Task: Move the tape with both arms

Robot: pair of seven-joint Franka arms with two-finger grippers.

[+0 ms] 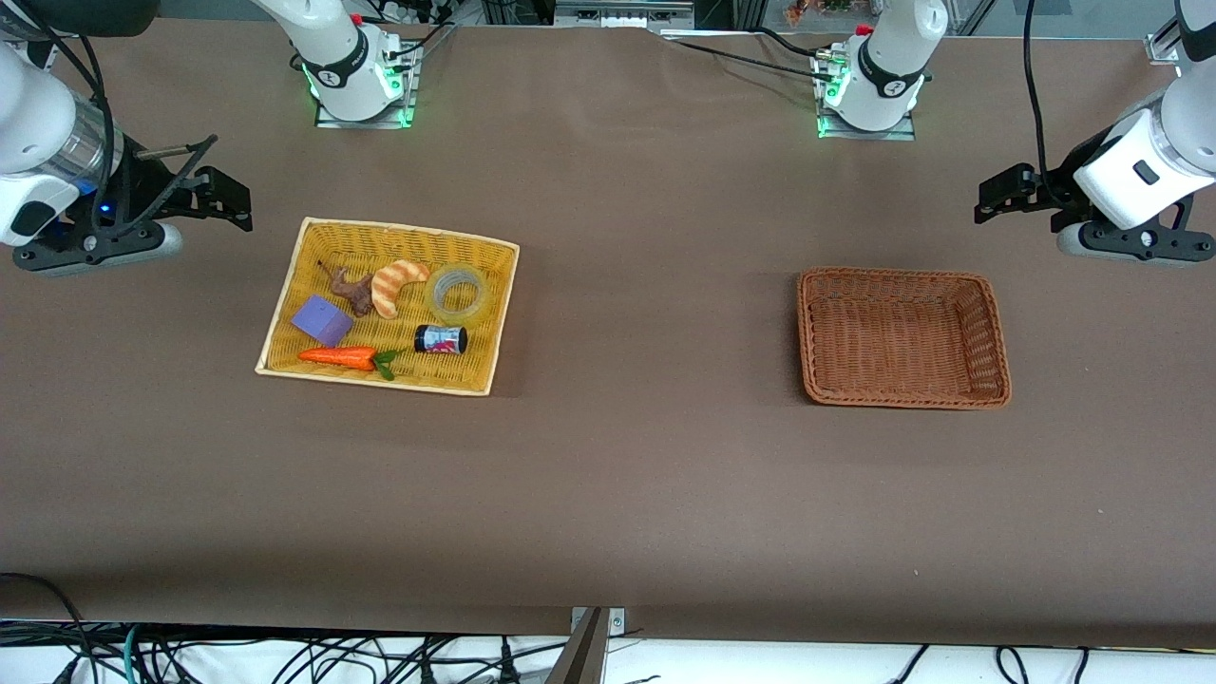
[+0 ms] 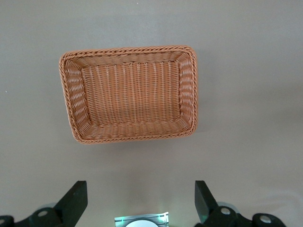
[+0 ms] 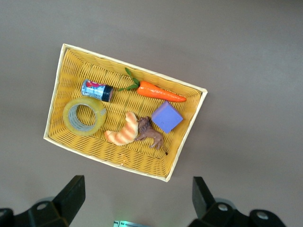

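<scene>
The tape (image 1: 460, 293), a translucent yellowish ring, lies flat in the yellow wicker basket (image 1: 408, 239), in the corner farthest from the front camera on the side toward the brown basket. It also shows in the right wrist view (image 3: 84, 117). My right gripper (image 1: 223, 195) is open and empty, up over the bare table at the right arm's end, beside the yellow basket (image 3: 75, 59); its own view (image 3: 137, 189) shows both fingers wide apart. My left gripper (image 1: 1002, 195) is open and empty over the table at the left arm's end (image 2: 140, 194).
An empty brown wicker basket (image 1: 898, 273) sits toward the left arm's end (image 2: 128, 50). In the yellow basket lie a croissant (image 1: 394, 285), a brown toy animal (image 1: 351, 290), a purple block (image 1: 321, 320), a carrot (image 1: 340, 357) and a black jar (image 1: 440, 339).
</scene>
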